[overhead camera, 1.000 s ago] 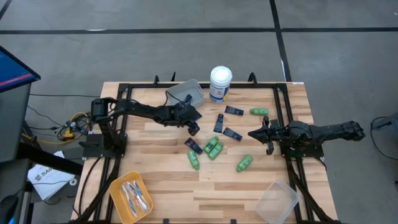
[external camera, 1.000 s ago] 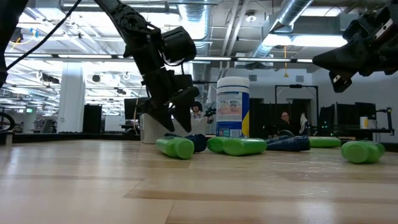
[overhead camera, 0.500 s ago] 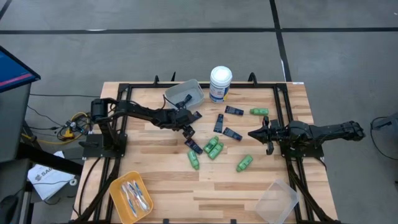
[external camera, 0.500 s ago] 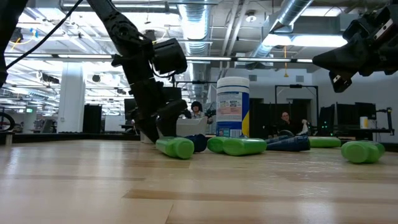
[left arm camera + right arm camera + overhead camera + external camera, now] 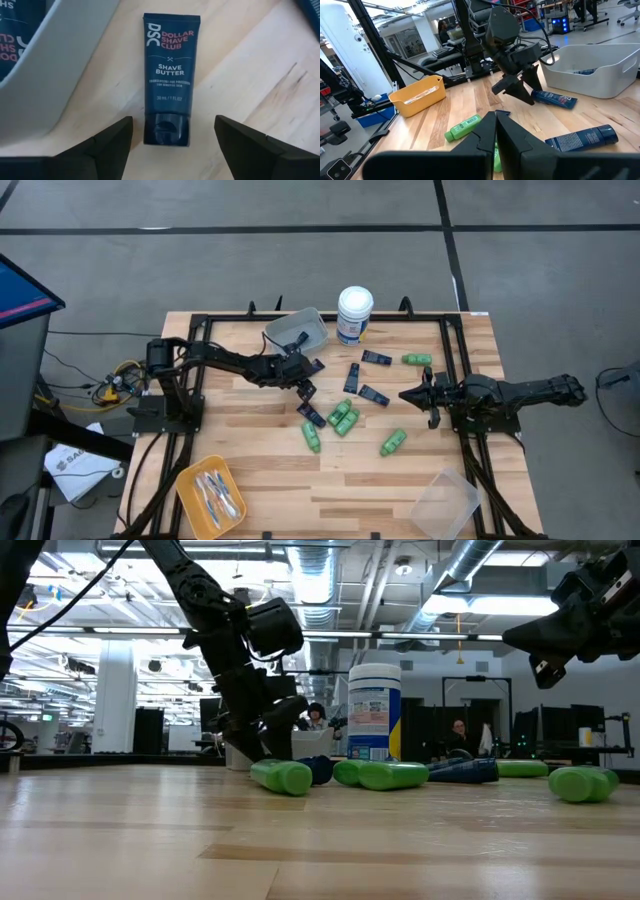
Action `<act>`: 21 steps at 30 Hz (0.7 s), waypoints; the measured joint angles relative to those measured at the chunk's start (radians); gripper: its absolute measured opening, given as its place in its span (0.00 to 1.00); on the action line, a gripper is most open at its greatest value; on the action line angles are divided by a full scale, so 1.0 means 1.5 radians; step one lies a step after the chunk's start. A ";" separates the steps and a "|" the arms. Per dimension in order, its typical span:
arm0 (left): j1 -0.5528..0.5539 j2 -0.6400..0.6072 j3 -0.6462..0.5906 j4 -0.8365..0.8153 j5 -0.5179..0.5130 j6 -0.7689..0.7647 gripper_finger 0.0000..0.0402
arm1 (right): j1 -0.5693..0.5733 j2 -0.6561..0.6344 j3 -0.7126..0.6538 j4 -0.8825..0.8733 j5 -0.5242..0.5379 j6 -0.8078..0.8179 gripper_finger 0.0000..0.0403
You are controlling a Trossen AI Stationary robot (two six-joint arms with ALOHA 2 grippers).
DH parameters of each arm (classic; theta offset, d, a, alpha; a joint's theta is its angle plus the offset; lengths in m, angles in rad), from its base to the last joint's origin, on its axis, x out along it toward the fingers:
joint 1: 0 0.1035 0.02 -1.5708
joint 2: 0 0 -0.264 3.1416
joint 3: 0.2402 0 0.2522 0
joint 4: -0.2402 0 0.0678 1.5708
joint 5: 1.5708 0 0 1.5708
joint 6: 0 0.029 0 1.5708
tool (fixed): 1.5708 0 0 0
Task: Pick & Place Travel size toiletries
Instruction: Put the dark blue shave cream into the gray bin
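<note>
Left pincer (image 5: 172, 137) spread wide over a navy tube (image 5: 170, 75) lying on the table (image 5: 240, 65); right pincer (image 5: 495, 127) shut, holding nothing.

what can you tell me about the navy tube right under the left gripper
The navy tube is a flat, dark blue squeeze tube, plastic by its look, with a darker cap at one end and a crimped end at the other. Its label reads DSC Dollar Shave Club, Shave Butter. It lies flat, label up, on the wooden table, beside the white bin. The left gripper is open, one finger to either side of the cap end, and neither touches the tube.
</note>
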 joint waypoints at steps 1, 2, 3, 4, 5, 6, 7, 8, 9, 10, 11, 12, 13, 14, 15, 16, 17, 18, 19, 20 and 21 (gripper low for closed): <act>0.000 0.000 0.000 0.000 0.000 0.000 0.67 | 0.000 0.000 0.000 0.000 0.000 0.000 0.01; 0.000 0.000 0.000 0.000 0.000 0.000 0.65 | 0.000 0.000 0.000 0.000 0.000 0.000 0.01; 0.000 0.000 0.000 0.000 0.000 -0.004 0.63 | 0.000 0.000 0.000 0.000 0.000 0.000 0.01; 0.003 0.000 0.000 0.000 0.000 -0.006 0.60 | 0.000 0.000 0.000 0.000 0.000 0.000 0.01; 0.006 0.000 0.000 0.000 0.000 -0.006 0.58 | 0.000 0.000 0.000 0.000 0.000 0.000 0.01; 0.009 0.000 0.000 0.000 0.001 -0.008 0.55 | 0.000 0.000 0.000 0.000 0.000 0.000 0.01; 0.012 0.000 0.000 0.000 0.002 -0.009 0.52 | 0.000 0.000 0.000 0.000 0.000 0.000 0.01; 0.016 0.000 0.000 0.000 0.005 -0.009 0.49 | 0.000 0.000 0.000 0.000 0.000 0.000 0.01; 0.020 0.000 0.000 0.000 0.009 -0.009 0.46 | 0.000 0.000 0.000 0.000 0.000 0.000 0.01; 0.023 0.000 0.000 0.000 0.013 -0.010 0.43 | 0.000 0.000 0.000 0.000 0.000 0.000 0.01; 0.026 0.000 0.000 0.000 0.019 -0.010 0.40 | 0.000 0.000 0.000 0.000 0.000 0.000 0.01; 0.029 0.000 0.000 0.000 0.023 -0.010 0.37 | 0.000 0.000 0.000 0.000 0.000 0.000 0.01; 0.031 0.000 0.000 0.000 0.025 -0.010 0.34 | 0.000 0.000 0.000 0.000 0.000 0.000 0.01; 0.031 0.000 0.000 0.000 0.026 -0.010 0.32 | 0.000 0.000 0.000 0.000 0.000 0.000 0.01; 0.031 0.000 0.000 0.000 0.027 -0.010 0.30 | 0.000 0.000 0.000 0.000 0.000 0.000 0.01; 0.031 0.000 0.000 0.000 0.028 -0.010 0.29 | 0.000 0.000 0.000 0.000 0.000 0.000 0.01; 0.031 0.000 0.000 0.000 0.030 -0.010 0.29 | 0.000 0.000 0.000 0.000 0.000 0.000 0.01; 0.031 0.000 0.000 0.000 0.034 -0.010 0.29 | 0.000 0.000 0.000 0.000 0.000 0.000 0.01; 0.030 -0.001 0.001 0.000 0.044 -0.016 0.29 | 0.000 0.000 0.000 0.000 0.000 0.000 0.01; 0.029 -0.001 0.001 0.004 0.058 -0.025 0.29 | 0.000 0.000 0.000 0.000 0.000 0.000 0.01; 0.027 -0.001 0.001 0.005 0.068 -0.035 0.29 | 0.000 0.000 0.000 0.000 0.000 0.000 0.01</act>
